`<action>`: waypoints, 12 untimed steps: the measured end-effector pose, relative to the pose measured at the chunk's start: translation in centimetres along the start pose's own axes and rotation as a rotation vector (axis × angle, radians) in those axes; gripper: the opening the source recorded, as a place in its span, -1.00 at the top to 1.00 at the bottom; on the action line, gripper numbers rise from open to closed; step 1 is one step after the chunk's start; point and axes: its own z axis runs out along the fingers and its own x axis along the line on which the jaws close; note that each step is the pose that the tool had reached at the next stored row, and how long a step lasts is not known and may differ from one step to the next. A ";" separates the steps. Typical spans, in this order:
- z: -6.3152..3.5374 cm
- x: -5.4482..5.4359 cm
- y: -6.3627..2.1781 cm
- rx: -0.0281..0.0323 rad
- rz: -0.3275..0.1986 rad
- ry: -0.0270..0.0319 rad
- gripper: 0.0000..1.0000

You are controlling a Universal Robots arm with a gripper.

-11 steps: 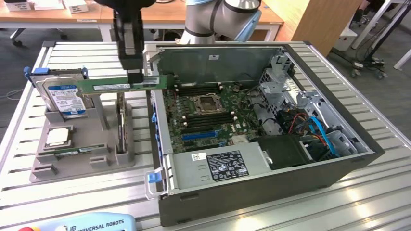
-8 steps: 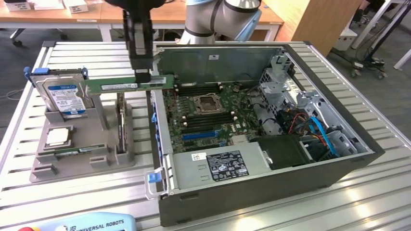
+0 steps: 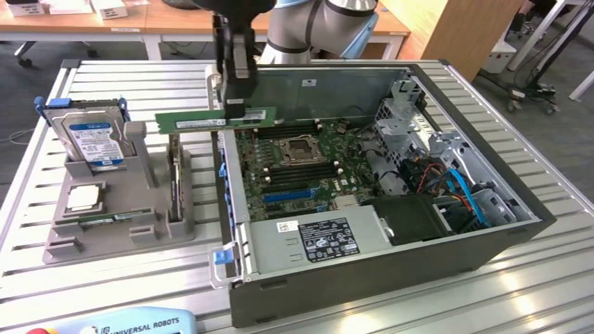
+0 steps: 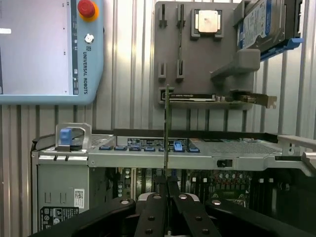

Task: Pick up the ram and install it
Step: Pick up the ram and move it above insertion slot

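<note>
Nearest you, one teach pendant [image 3: 130,323] lay at the table [image 3: 538,292] edge. The wrist view added its one red stop button [image 4: 86,8].

Next back stood one open computer case [image 3: 371,296] with one power supply [image 3: 316,240] at its near end. Beyond that lay the motherboard [image 3: 297,174] with one CPU socket [image 3: 299,149].

On the exterior view's left of the case sat one grey holder [image 3: 125,233]. It carried one processor chip [image 3: 83,197] and, further back, one upright hard drive [image 3: 90,139]. The wrist view added one bracketed card [image 4: 247,98], on edge along the holder's side nearest the case.

The gripper [image 3: 235,111] hung over the case's left wall toward the far end, fingers pressed together and pinching the ram [image 3: 215,120] just right of its middle. You had one ram, level in the air, clear of holder and motherboard. Its length ran left to right in the exterior view, flat green face and white sticker toward that camera. The wrist view gave it to you edge-on, a thin line coming out from between the fingers [image 4: 150,212] and crossing the case wall.

Farthest back stood one arm [image 3: 316,28].
</note>
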 end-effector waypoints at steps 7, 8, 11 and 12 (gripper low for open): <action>0.00 0.0 -2.40 -0.0007 0.000 0.0000 0.77; 0.01 0.0 -2.78 -0.0008 0.000 0.0001 0.77; 0.01 0.0 -4.05 -0.0017 0.000 0.0001 0.77; 0.01 0.0 -4.48 -0.0020 0.000 0.0000 0.77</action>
